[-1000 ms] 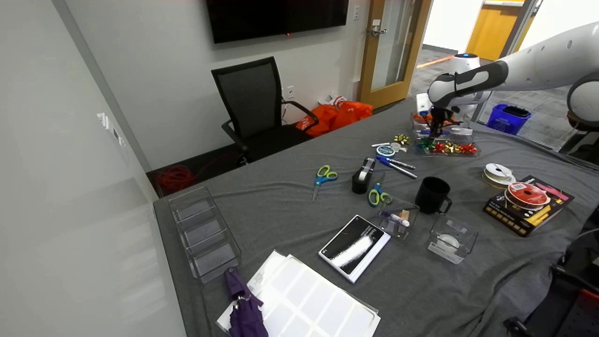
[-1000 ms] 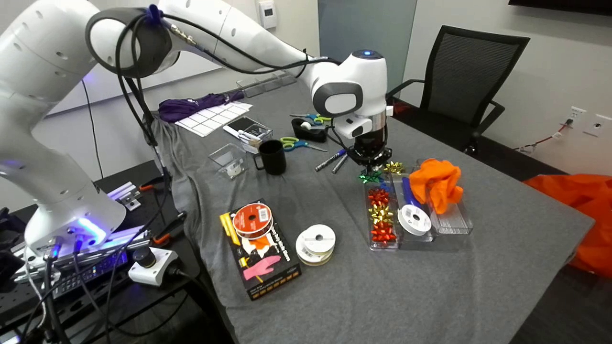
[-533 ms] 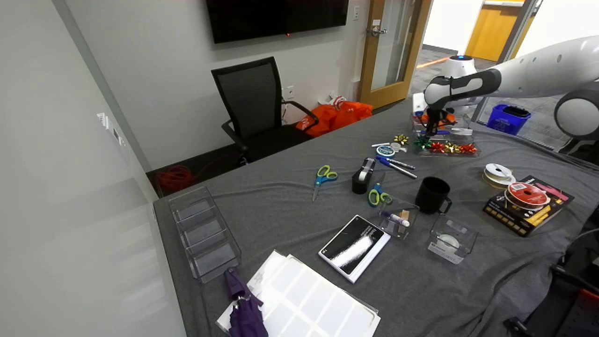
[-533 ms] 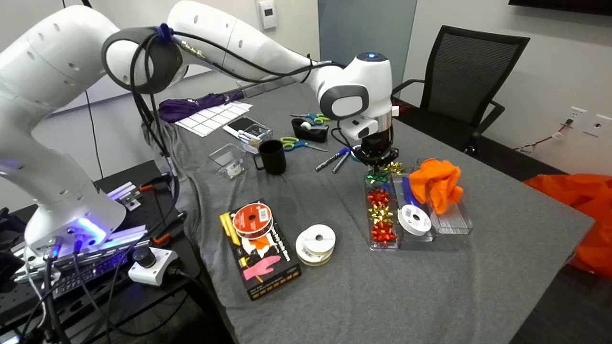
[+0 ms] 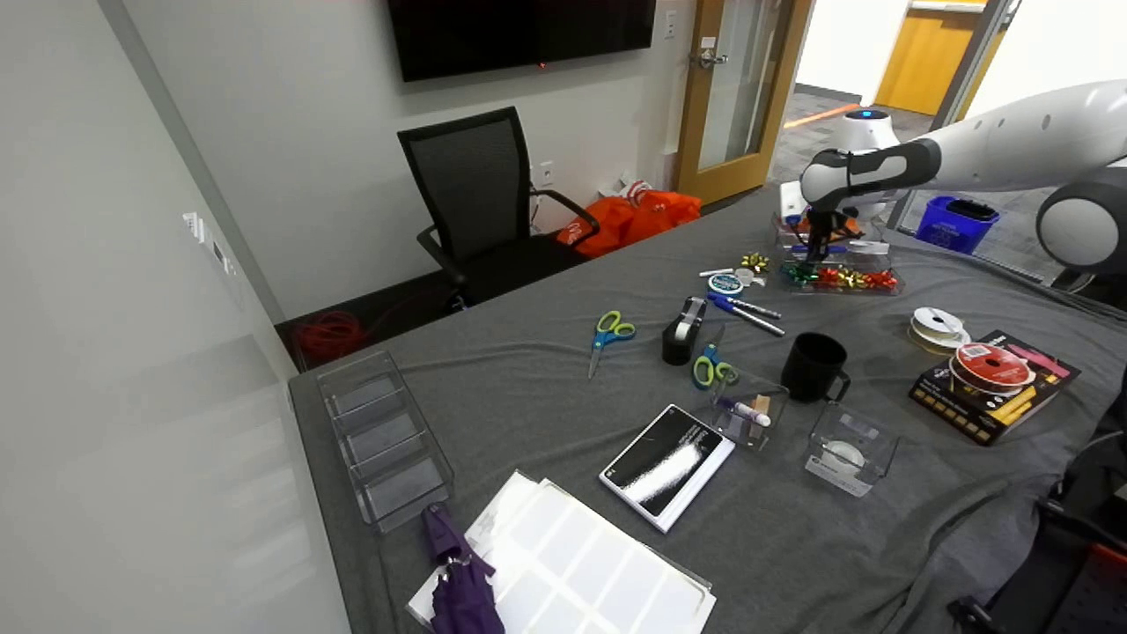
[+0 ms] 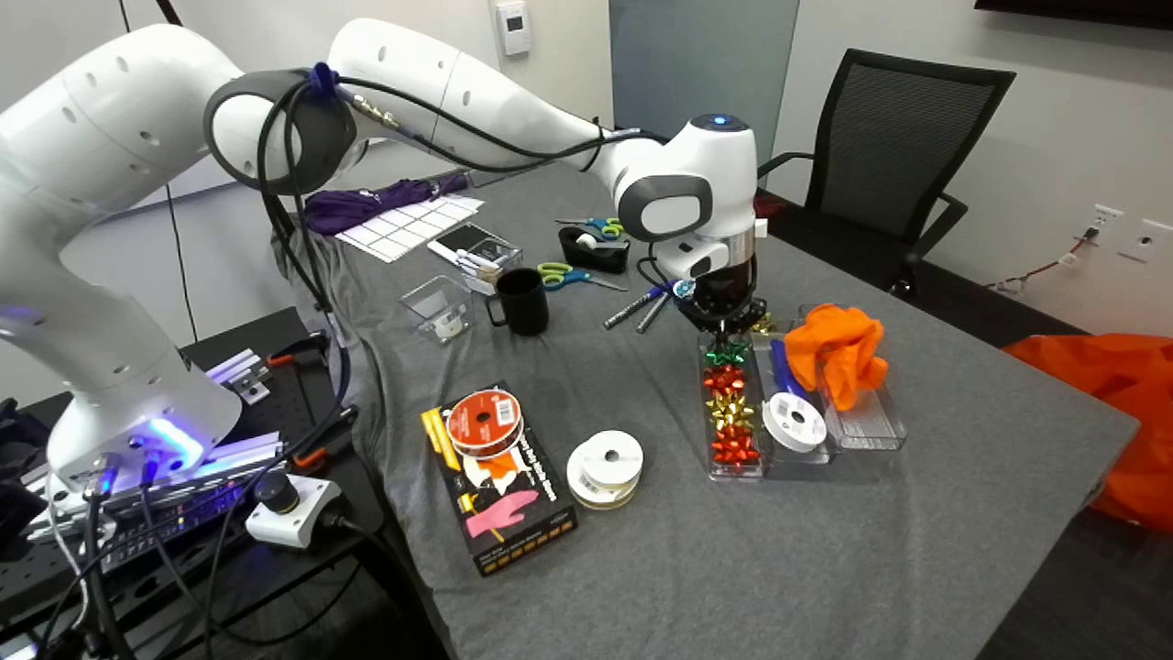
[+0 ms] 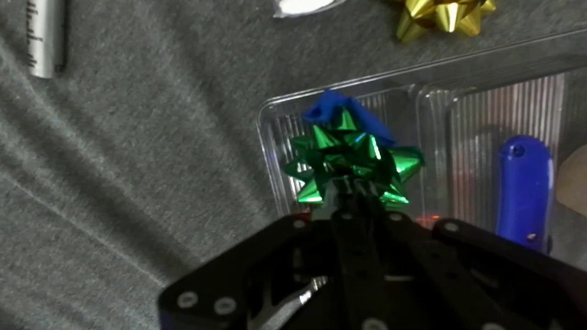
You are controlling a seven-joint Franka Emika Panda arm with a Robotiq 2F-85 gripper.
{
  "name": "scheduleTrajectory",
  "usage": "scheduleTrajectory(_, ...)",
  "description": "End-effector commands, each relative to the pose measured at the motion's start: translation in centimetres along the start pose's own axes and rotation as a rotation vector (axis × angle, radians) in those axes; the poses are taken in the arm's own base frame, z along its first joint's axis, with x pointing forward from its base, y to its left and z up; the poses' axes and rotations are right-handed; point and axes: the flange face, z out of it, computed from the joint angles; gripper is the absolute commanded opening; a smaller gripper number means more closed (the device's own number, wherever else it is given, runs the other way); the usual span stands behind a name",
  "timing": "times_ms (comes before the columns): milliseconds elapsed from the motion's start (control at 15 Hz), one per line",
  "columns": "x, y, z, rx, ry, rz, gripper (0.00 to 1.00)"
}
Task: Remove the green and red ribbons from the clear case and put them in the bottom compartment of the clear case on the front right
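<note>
Tool (image 7: pixel 351 187) on the green bow (image 7: pixel 360 147) in the clear case (image 6: pixel 736 473)

The tool points down. Its two tips are close together on the green bow and look to pinch it, with loops poking out on both sides. The bow sits at the end of what looks like the bottom row (image 7: pixel 399 107). A blue scrap (image 7: pixel 337 112) touches it; I can't tell what that is.

I think the step now is to let go. To do it well, make sure the bow rests flat in the row, open just a little, then lift straight up. A loop might catch on a tip and come up with it. Opening too wide might push the red bow (image 6: pixel 724 379) just beside it, or make the case slide. A gold bow (image 6: pixel 730 411) and a second red bow (image 6: pixel 734 446) lie farther along; I can't tell which red one is meant. The job looks almost done.

The next rows hold a blue handle (image 6: pixel 785 369), a white spool (image 6: pixel 797 426) and an orange rag (image 6: pixel 838 353).

The bench (image 6: pixel 916 522) wears a grey cloth (image 7: pixel 137 137) with soft folds. Near the black mug (image 6: pixel 521 301), a small clear box (image 5: pixel 876 449) holds a tape roll (image 5: pixel 843 456). A black chair (image 5: pixel 467 176) stands by the bench, a dark screen (image 5: pixel 519 35) hangs on the wall (image 5: pixel 599 106), and orange bags (image 5: pixel 656 211) lie near a door (image 5: pixel 744 97).
</note>
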Motion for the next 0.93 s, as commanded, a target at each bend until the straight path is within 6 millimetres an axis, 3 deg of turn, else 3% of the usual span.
scheduleTrajectory(0,0.6,0.1,0.1,-0.079,0.0,-0.007,0.39)
scheduleTrajectory(267,0.9,0.2,-2.1,-0.12,-0.031,-0.027,0.67)
scheduleTrajectory(600,1.5,-0.9,-7.3,-0.099,-0.144,-0.052,1.0)
scheduleTrajectory(867,2.9,-1.4,-11.1,-0.119,-0.161,-0.077,1.0)
